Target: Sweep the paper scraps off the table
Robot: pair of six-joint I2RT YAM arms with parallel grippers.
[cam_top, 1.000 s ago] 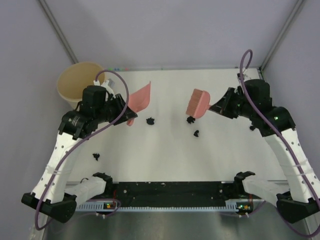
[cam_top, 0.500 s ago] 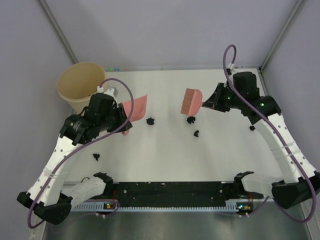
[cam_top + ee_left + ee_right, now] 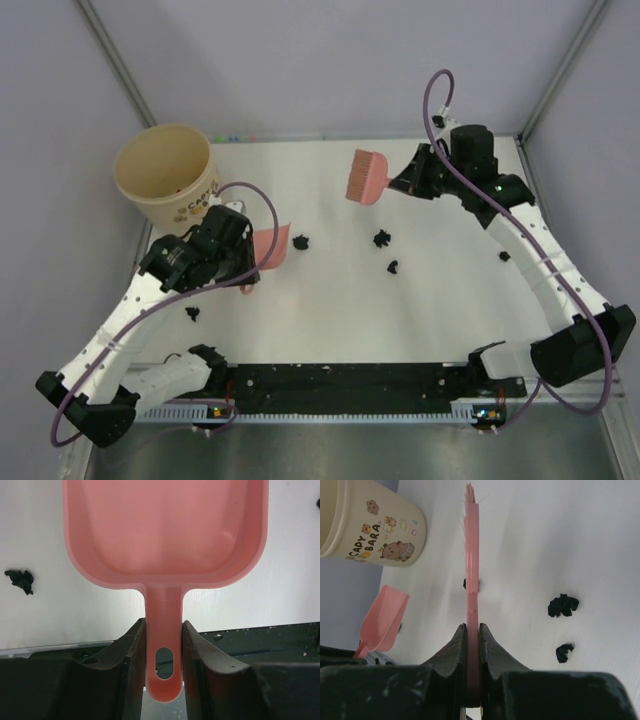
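Observation:
My left gripper [image 3: 243,264] [image 3: 163,630] is shut on the handle of a pink dustpan [image 3: 270,246] [image 3: 165,530], whose mouth faces a black paper scrap [image 3: 300,241] just to its right. My right gripper [image 3: 404,182] [image 3: 472,630] is shut on a pink brush [image 3: 365,177] [image 3: 471,555], held above the far middle of the white table [image 3: 440,320]. More paper scraps lie at the centre [image 3: 381,238] [image 3: 563,605], just nearer [image 3: 394,267] [image 3: 564,652], at the right [image 3: 505,256] and at the near left [image 3: 192,314] [image 3: 20,580].
A cream cup [image 3: 167,175] [image 3: 375,525] with cartoon prints stands at the far left corner, close behind the left arm. A black strip [image 3: 340,380] runs along the table's near edge between the arm bases. Grey-lilac walls enclose the sides and back.
The right arm carried the brush left and toward the far edge, away from the centre scraps. The left arm drew the dustpan nearer and lower, beside the left-centre scrap.

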